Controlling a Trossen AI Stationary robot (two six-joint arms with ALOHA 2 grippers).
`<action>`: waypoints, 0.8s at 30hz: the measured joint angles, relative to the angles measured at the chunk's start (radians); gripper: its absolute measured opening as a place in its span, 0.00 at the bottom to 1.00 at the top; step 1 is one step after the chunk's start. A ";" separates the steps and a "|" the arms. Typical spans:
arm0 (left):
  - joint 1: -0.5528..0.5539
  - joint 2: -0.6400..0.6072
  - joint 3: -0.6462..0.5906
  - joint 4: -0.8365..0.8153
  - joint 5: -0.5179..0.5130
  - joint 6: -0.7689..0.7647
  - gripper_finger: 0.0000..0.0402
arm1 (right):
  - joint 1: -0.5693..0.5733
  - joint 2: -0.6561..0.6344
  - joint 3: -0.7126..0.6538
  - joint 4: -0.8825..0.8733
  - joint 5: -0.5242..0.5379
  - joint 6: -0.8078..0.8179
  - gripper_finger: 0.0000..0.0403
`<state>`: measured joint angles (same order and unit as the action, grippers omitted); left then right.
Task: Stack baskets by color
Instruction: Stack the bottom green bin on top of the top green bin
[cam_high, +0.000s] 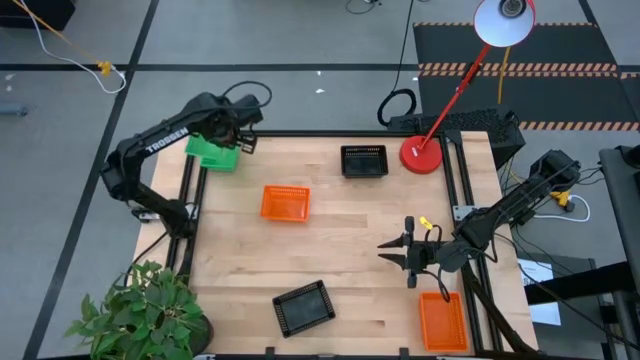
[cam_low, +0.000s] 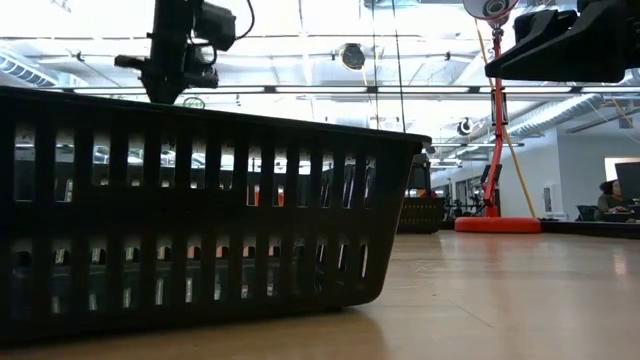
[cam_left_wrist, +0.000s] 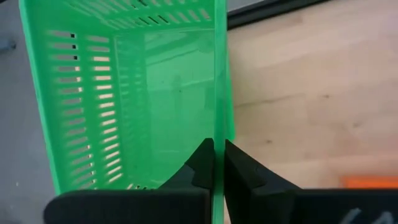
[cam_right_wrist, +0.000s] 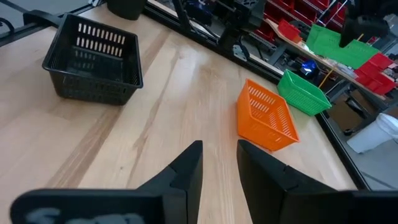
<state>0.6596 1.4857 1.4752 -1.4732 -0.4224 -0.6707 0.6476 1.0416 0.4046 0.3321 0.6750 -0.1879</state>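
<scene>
Baskets lie scattered over the wooden worktop (cam_high: 340, 250). Left hand (cam_high: 238, 140) sits at the far left corner, clenched on the wall of a green basket (cam_high: 212, 151); the left wrist view shows both fingers (cam_left_wrist: 202, 165) pinching that thin green wall (cam_left_wrist: 219, 93) between them. In the right wrist view this basket (cam_right_wrist: 339, 43) hangs clear above a second green basket (cam_right_wrist: 303, 91) that rests at the same worktop edge.

Right hand (cam_high: 408, 255) is near the right edge, released, fingers apart and holding nothing; it hovers over bare wood, pointing toward the middle.

Other baskets, high view:
- orange basket (cam_high: 285, 203) left of centre, upright, alone.
- second orange basket (cam_high: 443, 322) at the near right corner, just beside the right hand.
- black basket (cam_high: 364, 161) at the far edge, next to the red lamp base (cam_high: 422, 154).
- second black basket (cam_high: 304, 306) near the front edge, turned at an angle; it fills the low view (cam_low: 200, 210).

Plant (cam_high: 140, 310) stands off the near left corner.
</scene>
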 joint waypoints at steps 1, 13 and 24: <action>0.013 0.000 -0.014 0.022 0.000 0.011 0.04 | 0.000 0.000 0.000 0.000 0.000 0.000 0.24; 0.100 0.001 -0.214 0.291 0.028 0.084 0.04 | 0.000 0.000 0.000 -0.017 0.000 -0.008 0.24; 0.130 0.001 -0.372 0.439 -0.004 0.067 0.04 | 0.000 0.000 -0.024 -0.037 0.001 0.000 0.24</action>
<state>0.7892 1.4864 1.1031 -1.0340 -0.4268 -0.6034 0.6476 1.0416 0.3808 0.2955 0.6762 -0.1883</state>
